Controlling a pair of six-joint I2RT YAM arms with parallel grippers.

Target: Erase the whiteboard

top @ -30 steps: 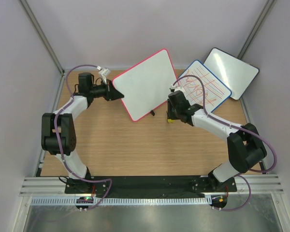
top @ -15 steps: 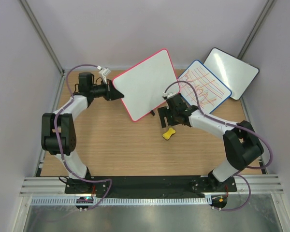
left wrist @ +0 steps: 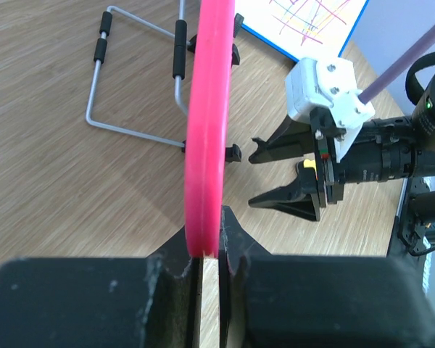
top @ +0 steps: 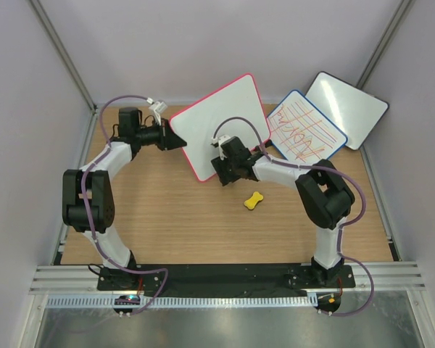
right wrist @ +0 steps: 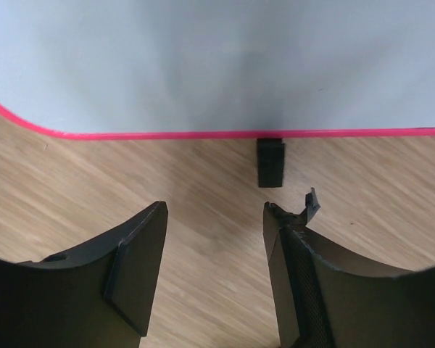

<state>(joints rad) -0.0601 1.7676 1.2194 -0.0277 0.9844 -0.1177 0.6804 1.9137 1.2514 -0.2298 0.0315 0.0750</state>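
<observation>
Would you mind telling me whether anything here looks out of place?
Yes: a small yellow bone-shaped piece, probably the eraser, lies loose on the table, apart from the open, empty right tool, which faces the lower edge of the whiteboard. The left tool grips its frame.

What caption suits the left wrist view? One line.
Left gripper clamps the whiteboard by its pink edge; right gripper open beyond.

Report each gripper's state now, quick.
Left gripper: shut on the edge of the red-pink-framed rectangular whiteboard.
Right gripper: open, holding nothing, facing the whiteboard's lower edge.
</observation>
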